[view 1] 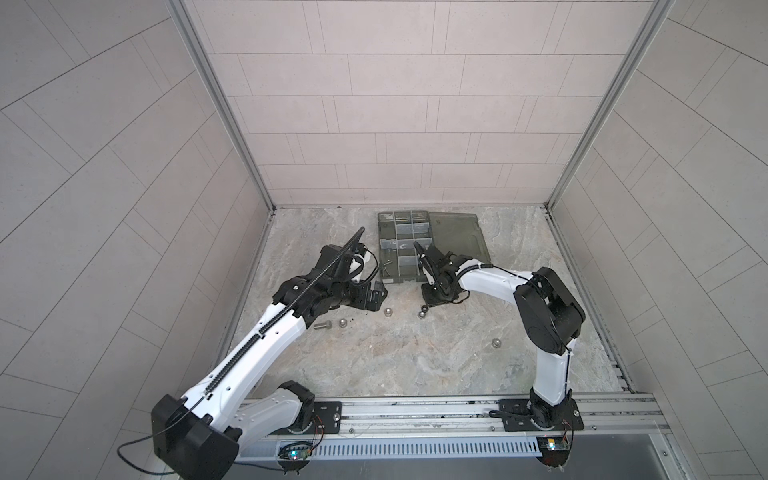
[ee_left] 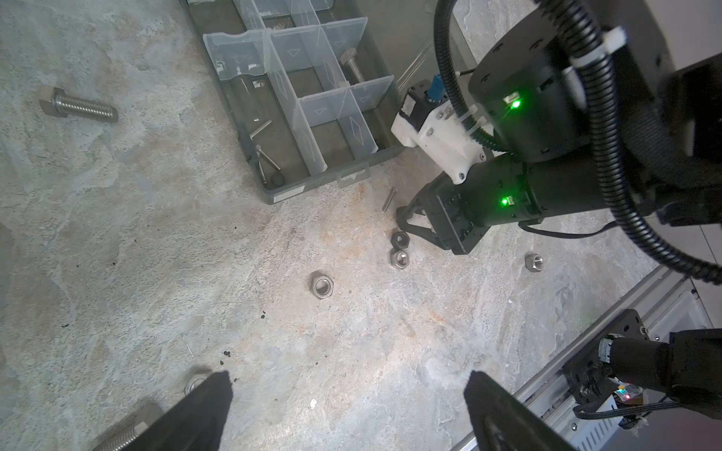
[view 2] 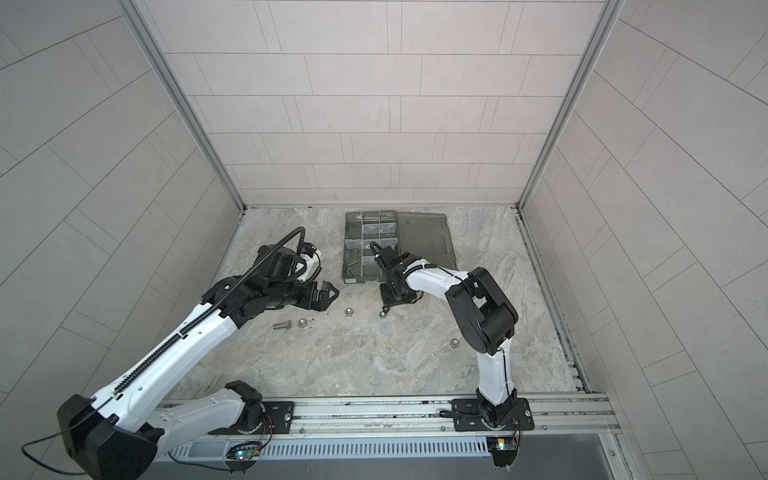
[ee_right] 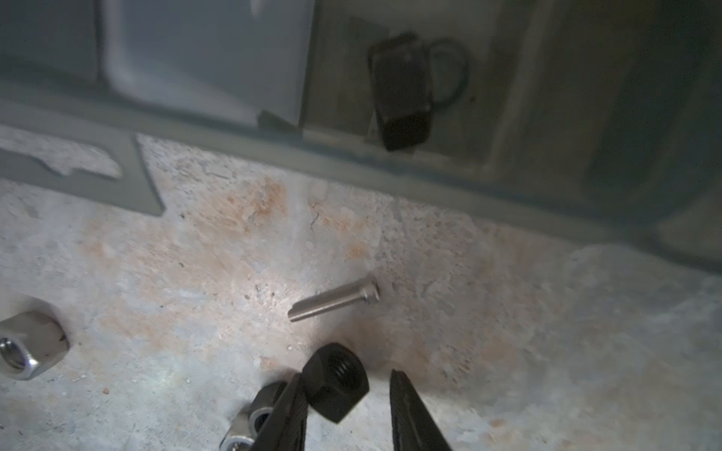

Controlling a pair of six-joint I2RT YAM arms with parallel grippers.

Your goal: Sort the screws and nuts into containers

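Right pincer [ee_right: 347, 373] straddles black nut [ee_right: 336, 384], apparently touching 1 finger.

The desk [ee_left: 156, 273] looked like rough, matt stone, pitted and stained. The box [ee_left: 297, 191] was smooth, smoky translucent plastic; its dividers [ee_left: 336, 105] were paler, clear plastic with a soft gloss. The thick bolt [view 1: 323, 326], at about seven o'clock from the box, was silver metal with a coarse thread. The thin screw [ee_right: 334, 297] was smooth bright metal. The black nut [ee_right: 336, 382] was matt, the silver nut [ee_right: 27, 345] glossy. The jaws of the right gripper [ee_right: 347, 373] were matt black, finely ribbed.
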